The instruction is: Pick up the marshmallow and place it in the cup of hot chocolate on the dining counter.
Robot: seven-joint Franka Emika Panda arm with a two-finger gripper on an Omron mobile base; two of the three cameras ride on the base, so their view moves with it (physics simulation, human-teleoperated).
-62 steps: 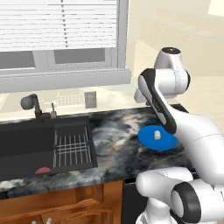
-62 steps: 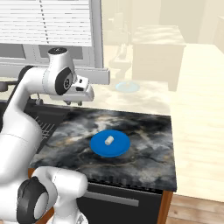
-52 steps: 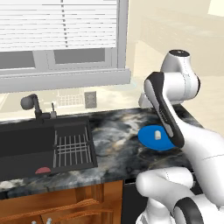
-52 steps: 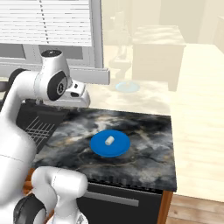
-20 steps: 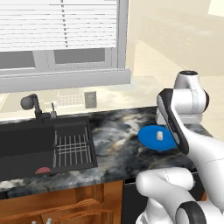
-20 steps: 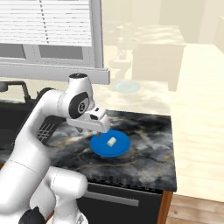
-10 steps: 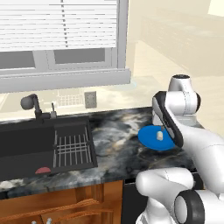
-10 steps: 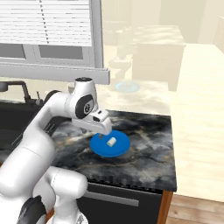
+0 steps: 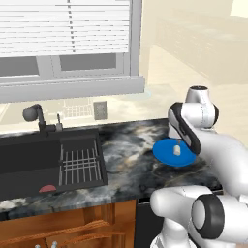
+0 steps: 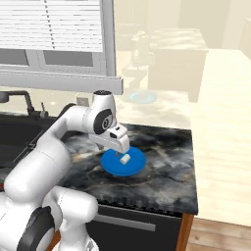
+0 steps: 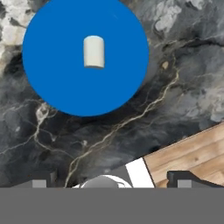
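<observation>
On the blue plate [image 11: 52,83], the marshmallow [image 11: 93,52] lies untouched

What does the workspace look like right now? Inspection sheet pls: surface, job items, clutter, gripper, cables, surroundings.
Surface: dark marbled counter with pale veins.
Job's things: marshmallow lying on the blue plate, not gripped; cup of hot chocolate: nothing seen.
Clutter: nothing seen beside the plate.
Gripper: gripper above the counter, fingertips wide apart, empty; marshmallow sits off to one side of its line.
Cables: nothing seen.
Surroundings: black sink with a wire rack and faucet; window with blinds; wood floor.
</observation>
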